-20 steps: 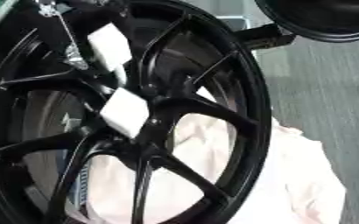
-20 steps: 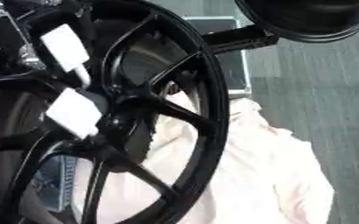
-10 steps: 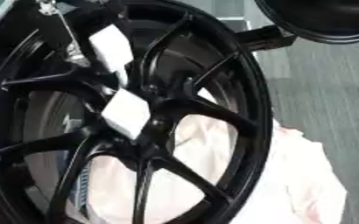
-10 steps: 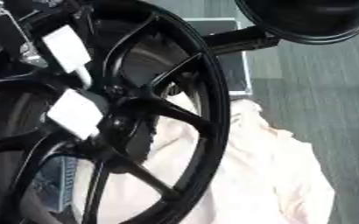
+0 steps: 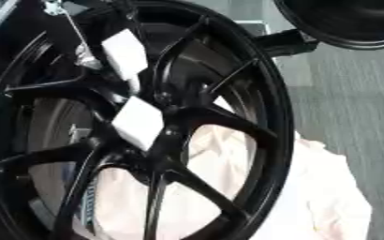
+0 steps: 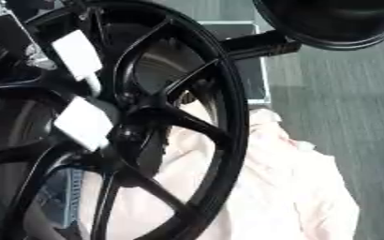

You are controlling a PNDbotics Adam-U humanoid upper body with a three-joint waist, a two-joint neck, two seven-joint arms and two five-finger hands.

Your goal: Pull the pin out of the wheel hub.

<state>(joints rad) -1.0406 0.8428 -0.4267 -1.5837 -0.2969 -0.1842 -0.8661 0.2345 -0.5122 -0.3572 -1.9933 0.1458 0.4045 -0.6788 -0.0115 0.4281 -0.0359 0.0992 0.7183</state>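
Since the pull has to run along the hub's axis, note that relation first: wheel (image 5: 265,117) stands tilted and fills most of the frame, hub (image 5: 169,123) at frame centre-left, its axis pointing out of the wheel face toward you and a bit to the right.

- Pin: not made out. Nothing at the hub reads clearly as a pin; judge it sits at or near the hub, hidden among the dark spokes. Task looks not yet done.
- White blocks, qty 2: upper block (image 5: 126,52) upper left of frame, lower block (image 5: 138,122) just left of the hub. Both lie over the spokes. Can't tell whether they're tags, pads or part of the pin.
- Left hand (image 5: 80,56): probable only. A dark shape w/ silver bits, upper left, up and left of the hub, close against the spokes. Whether it's spread or clamped on anything: can't tell.
- Right hand: absent from both views, so the left is the nearer one, approx. by default.
- Pale cloth (image 5: 326,197), qty 1: lower right, running under and behind the wheel.
- Black round dish on a stem (image 6: 326,21), qty 1: upper right, stem end near the wheel rim; touching or not, unclear.
- Dark case (image 6: 248,61), qty 1: behind the wheel, upper centre.
- Grey floor (image 5: 351,108): right side.
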